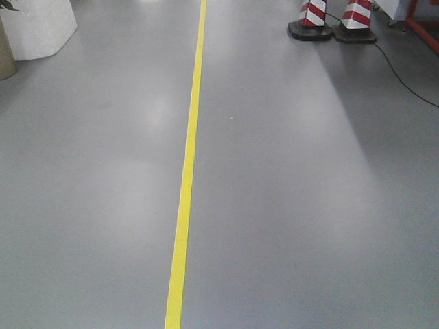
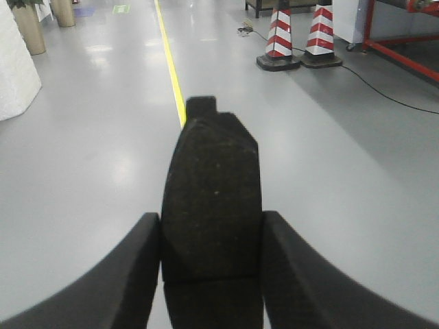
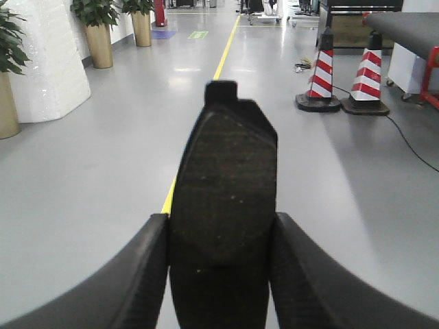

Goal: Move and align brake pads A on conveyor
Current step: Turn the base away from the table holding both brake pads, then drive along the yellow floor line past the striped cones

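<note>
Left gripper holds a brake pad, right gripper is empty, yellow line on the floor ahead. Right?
No. The right gripper is not empty: the right wrist view shows its jaws shut on a second pad. The left gripper does hold a brake pad, and the yellow line runs ahead.

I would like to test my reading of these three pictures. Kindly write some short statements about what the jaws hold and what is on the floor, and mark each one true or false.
1. The left jaws are shut on a brake pad. True.
2. The right jaws are open and hold nothing. False: they grip a second brake pad by its sides.
3. In the front view, the yellow line crosses the picture from left to right. False: it runs from the bottom edge to the top edge, away from the camera.
4. Two red-and-white cones stand on the grey floor at the upper right of the front view. True.
</note>
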